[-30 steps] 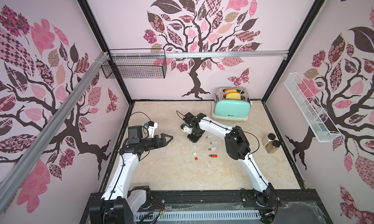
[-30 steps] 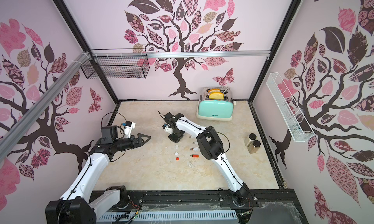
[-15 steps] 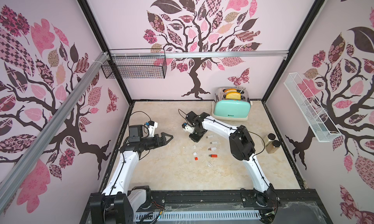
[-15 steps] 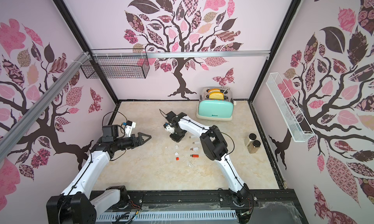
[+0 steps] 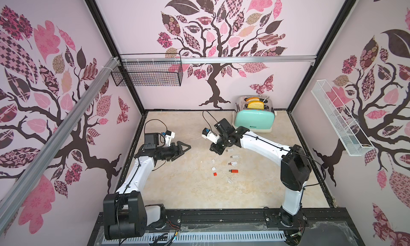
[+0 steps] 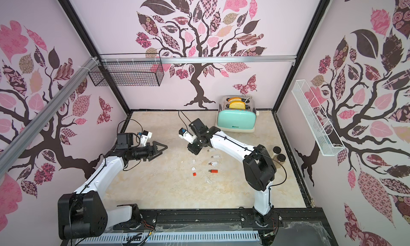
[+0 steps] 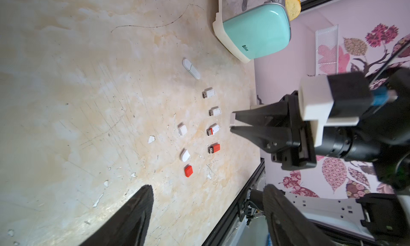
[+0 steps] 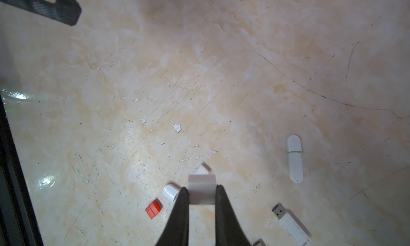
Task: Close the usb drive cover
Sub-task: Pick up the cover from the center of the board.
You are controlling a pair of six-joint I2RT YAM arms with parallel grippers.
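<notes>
My right gripper is shut on a white usb drive cover and holds it above the table. In the left wrist view the same cover sticks out of the right gripper's tips. Several uncapped usb drives lie in a row, among them a white one, a white one and a red one. My left gripper stands open and empty, off to the left. In both top views the right gripper hangs by the row's far end.
A capped white drive lies at the row's far end. Loose caps lie beside the drives: two white ones and a red one. A mint toaster stands at the back, two jars at the right.
The right arm's elbow has swung to the right and its gripper has risen, still shut on the cover. The left gripper stays in about the same place.
</notes>
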